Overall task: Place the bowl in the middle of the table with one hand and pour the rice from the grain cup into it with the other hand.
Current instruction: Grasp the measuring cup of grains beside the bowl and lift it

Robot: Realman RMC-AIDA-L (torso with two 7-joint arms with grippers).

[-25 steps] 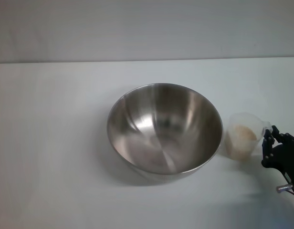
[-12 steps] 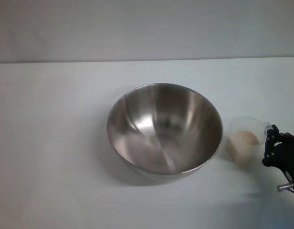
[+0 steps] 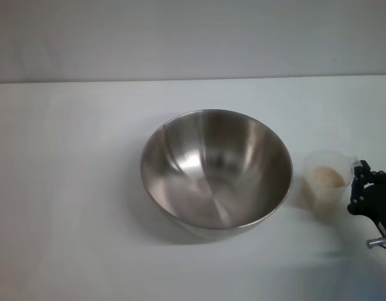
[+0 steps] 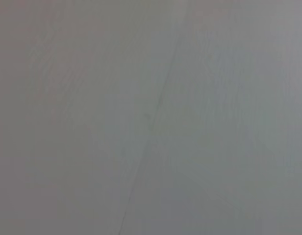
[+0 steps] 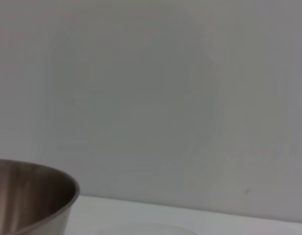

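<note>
Rice (image 3: 329,177) lies in a low heap inside the grain cup (image 3: 328,182), and that cup is where our trouble could start. We see the cup just off the tip of our right gripper (image 3: 361,182), on the side toward the bowl, with the small lip at its rim reaching the black fingers (image 3: 354,191). Whether those fingers have closed on that lip, or only stand against it, we cannot tell from the head view, and the right wrist view shows none of them.

If the hold is only on the thin rim or handle, we judge the cup could twist or slip once tilted, spilling grains on the table (image 3: 67,188) short of the target. A light plastic cup may also skid away if the fingers merely nudge it.

Beyond the cup from the gripper sits the bowl (image 3: 216,168), upright, empty and roughly central on the table, with a narrow strip of white between its rim and the cup. The right wrist view catches its steel edge (image 5: 33,196) low and near. Because that rim stands higher than the cup's mouth seems to, we expect a lift is needed before the tilt; tipping too early or too low could knock the rim or shed rice outside it.

Our left gripper is not in view; its wrist camera shows only a plain grey surface.
</note>
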